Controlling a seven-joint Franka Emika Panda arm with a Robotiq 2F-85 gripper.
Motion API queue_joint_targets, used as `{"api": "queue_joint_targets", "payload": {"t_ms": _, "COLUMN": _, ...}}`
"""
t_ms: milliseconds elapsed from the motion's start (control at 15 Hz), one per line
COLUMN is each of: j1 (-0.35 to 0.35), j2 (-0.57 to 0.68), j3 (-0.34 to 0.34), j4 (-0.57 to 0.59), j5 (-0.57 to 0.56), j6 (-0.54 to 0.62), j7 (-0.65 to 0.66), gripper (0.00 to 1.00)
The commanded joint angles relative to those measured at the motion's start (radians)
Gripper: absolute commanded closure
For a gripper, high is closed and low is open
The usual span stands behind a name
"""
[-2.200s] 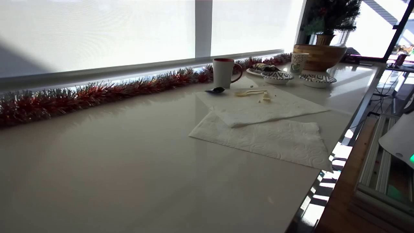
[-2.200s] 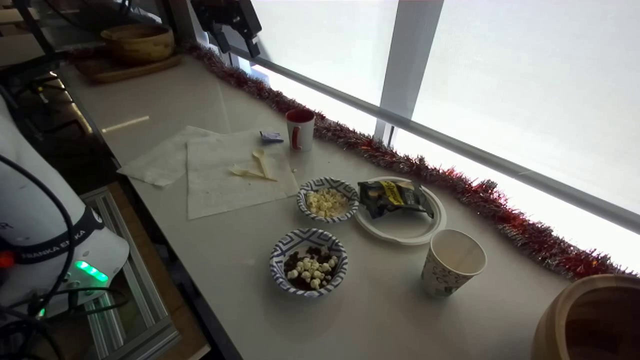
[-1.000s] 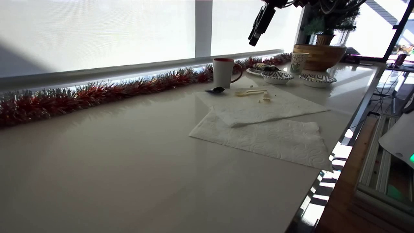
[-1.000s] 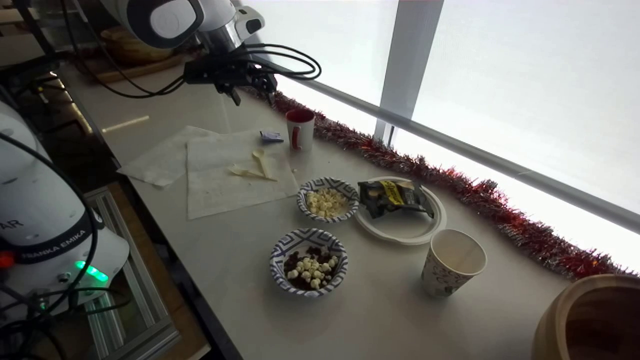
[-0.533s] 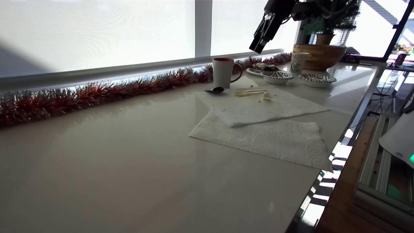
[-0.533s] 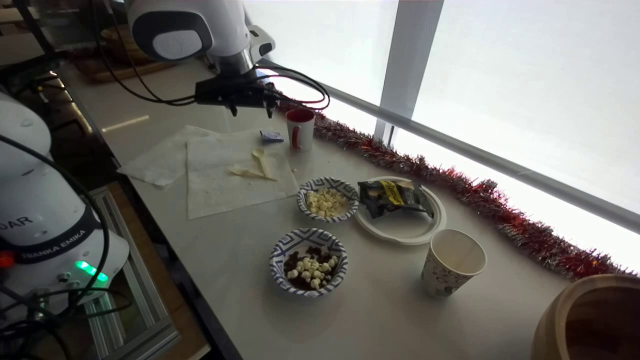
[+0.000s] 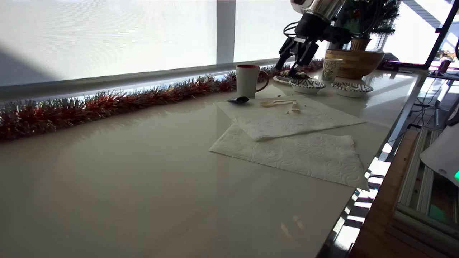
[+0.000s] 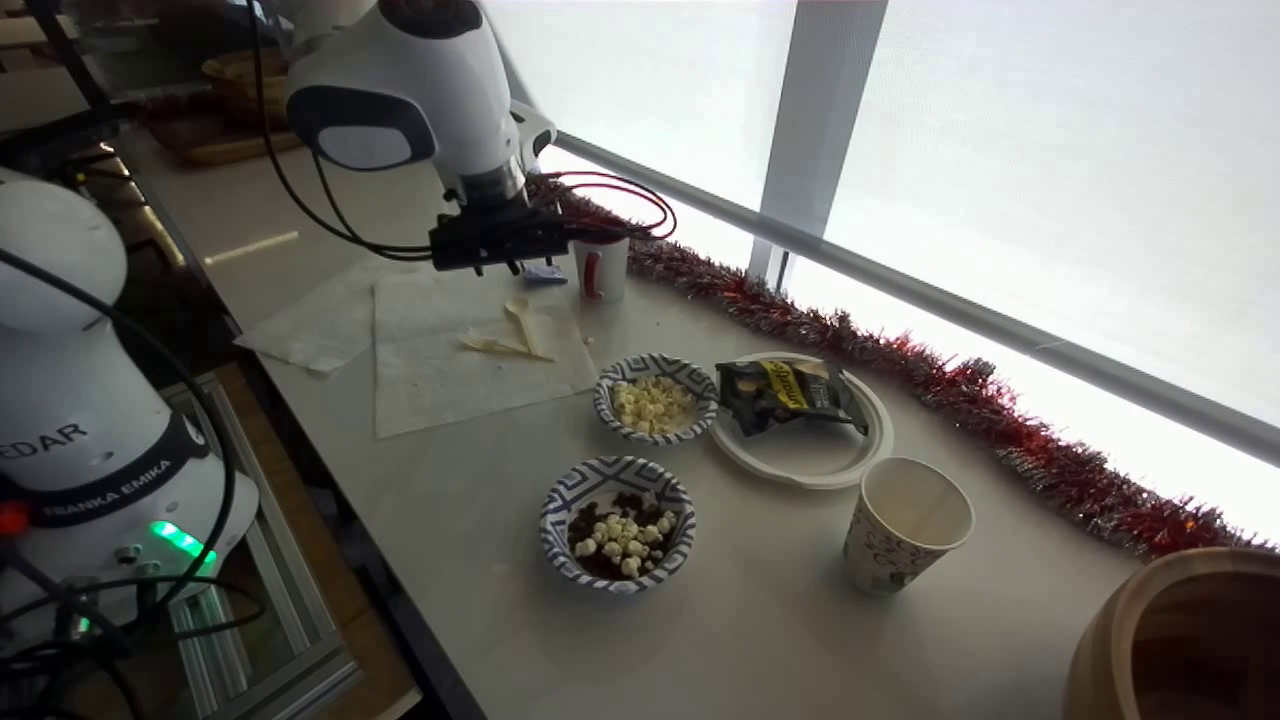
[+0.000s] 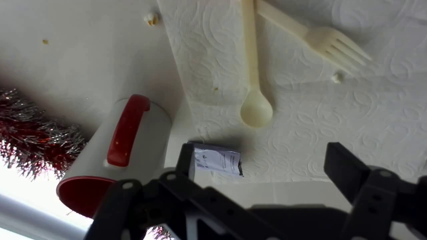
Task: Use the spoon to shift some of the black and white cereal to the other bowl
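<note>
The pale spoon [image 9: 252, 66] lies on a paper towel, bowl end toward my gripper in the wrist view. It shows in both exterior views [image 8: 524, 325] [image 7: 267, 104], its handle crossing the fork's handle. My gripper [image 9: 263, 163] is open and empty, above the towel near the spoon's bowl end; it also shows in both exterior views [image 8: 505, 267] [image 7: 287, 71]. A patterned bowl [image 8: 618, 472] holds the black and white cereal [image 8: 622, 538]. A second patterned bowl [image 8: 655, 364] holds pale popcorn-like pieces. Both bowls are outside the wrist view.
A white mug [image 9: 151, 130] with red handle stands beside my gripper. A torn packet [image 9: 218, 159] lies under one finger. A fork [image 9: 317, 36] lies by the spoon. A plate [image 8: 800, 468] with a black bag, a paper cup [image 8: 905, 530], tinsel and window stand farther off.
My arm has come into view from above and lowered toward the mug and spoon, with the gripper turning to point more downward. The spoon, bowls and other objects have not moved.
</note>
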Motion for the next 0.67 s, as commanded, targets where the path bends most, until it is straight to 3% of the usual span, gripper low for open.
{"api": "queue_joint_targets", "payload": {"t_ms": 0, "j1": 0.117, "j2": 0.042, "j3": -0.100, "j4": 0.000, "j5": 0.186, "j6": 0.021, "j7": -0.202, "gripper": 0.00}}
{"api": "queue_joint_targets", "payload": {"t_ms": 200, "j1": 0.176, "j2": 0.069, "j3": -0.159, "j4": 0.000, "j5": 0.308, "j6": 0.027, "j7": -0.331, "gripper": 0.00}}
{"api": "queue_joint_targets", "payload": {"t_ms": 267, "j1": 0.135, "j2": 0.048, "j3": -0.125, "j4": 0.000, "j5": 0.230, "j6": 0.006, "j7": -0.245, "gripper": 0.00}}
{"api": "queue_joint_targets", "payload": {"t_ms": 600, "j1": 0.141, "j2": 0.054, "j3": -0.130, "j4": 0.002, "j5": 0.237, "j6": 0.006, "j7": -0.254, "gripper": 0.00}}
